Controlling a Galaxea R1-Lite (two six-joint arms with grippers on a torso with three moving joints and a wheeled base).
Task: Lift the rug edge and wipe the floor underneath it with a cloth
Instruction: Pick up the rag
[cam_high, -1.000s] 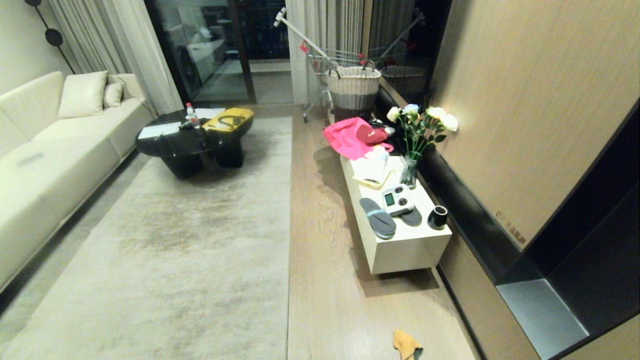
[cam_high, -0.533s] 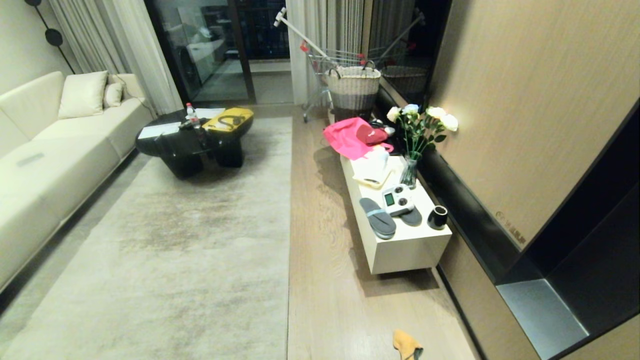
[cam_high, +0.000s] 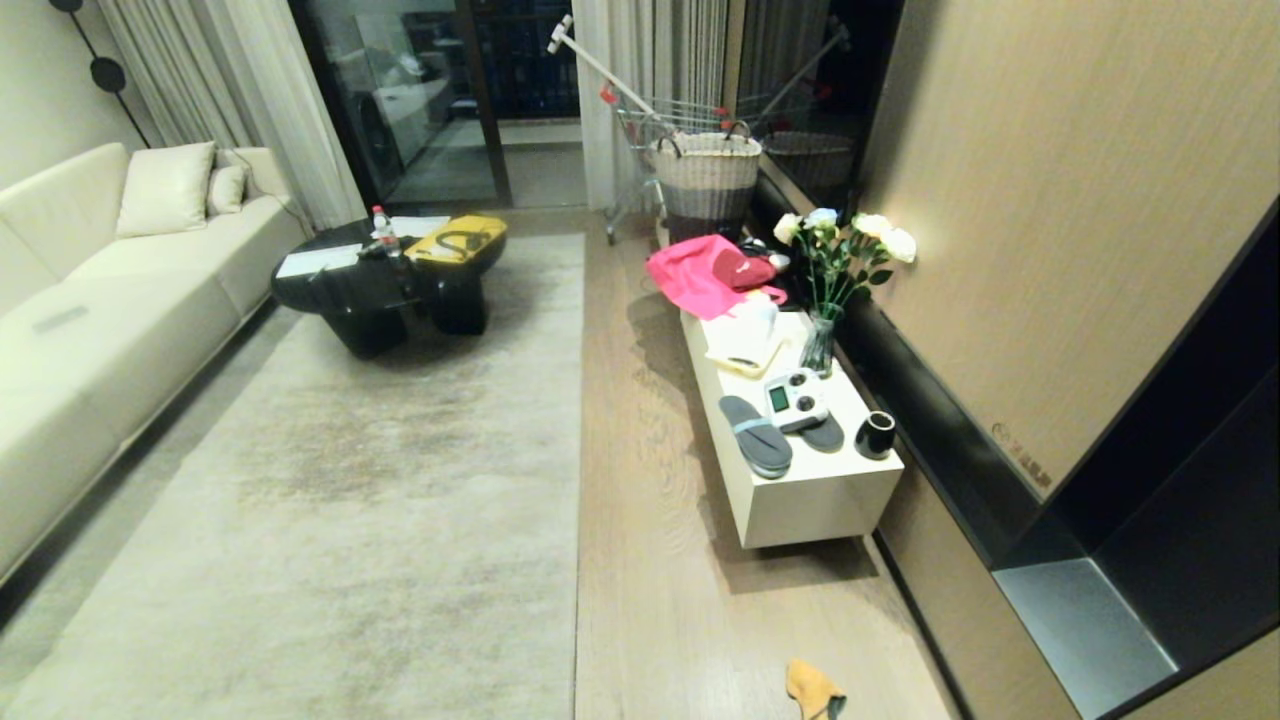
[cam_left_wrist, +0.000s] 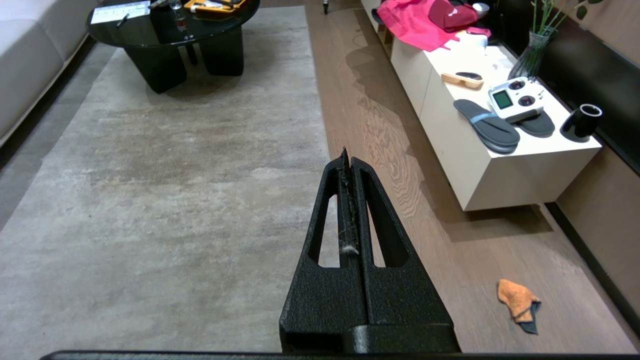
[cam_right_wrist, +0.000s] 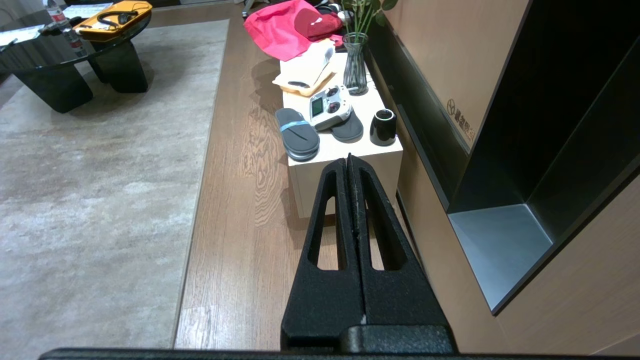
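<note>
Left wrist view: cloth lay unclaimed.
Cloth (cam_left_wrist: 517, 305) sat on floor (cam_left_wrist: 380, 150) right of rug edge (cam_left_wrist: 320, 125); left gripper (cam_left_wrist: 347, 157) and right gripper (cam_right_wrist: 350, 161) jaws were shut, empty.

The rug edge (cam_high: 580, 420) runs left of the floor (cam_high: 640, 560) — the cloth (cam_high: 812, 690) lies right, on it.

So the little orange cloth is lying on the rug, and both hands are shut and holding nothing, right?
Not quite: the orange cloth lies on the bare wood floor, well off the rug, as the left wrist view shows. The rest holds: the left hand and right hand are shut and holding nothing.
</note>
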